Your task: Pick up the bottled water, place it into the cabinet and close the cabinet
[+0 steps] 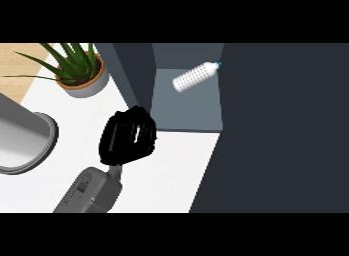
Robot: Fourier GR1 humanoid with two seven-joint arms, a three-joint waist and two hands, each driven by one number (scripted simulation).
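The water bottle (195, 76), white with a blue cap, lies tilted inside the grey cabinet opening (188, 107), its cap pointing up and right. No hand touches it. A broad dark cabinet door (288, 130) fills the right of the view, and its edge runs just beside the bottle's cap. My left hand (129, 136) hovers over the white counter just left of the cabinet's lower corner, fingers relaxed and holding nothing. Its grey forearm (92, 190) comes up from the lower edge. My right hand does not show.
A potted green plant (82, 80) stands at the back left on the counter. A large grey cylinder with a round base (18, 137) stands at the left edge. The cabinet's dark side wall (129, 70) rises between the plant and the opening.
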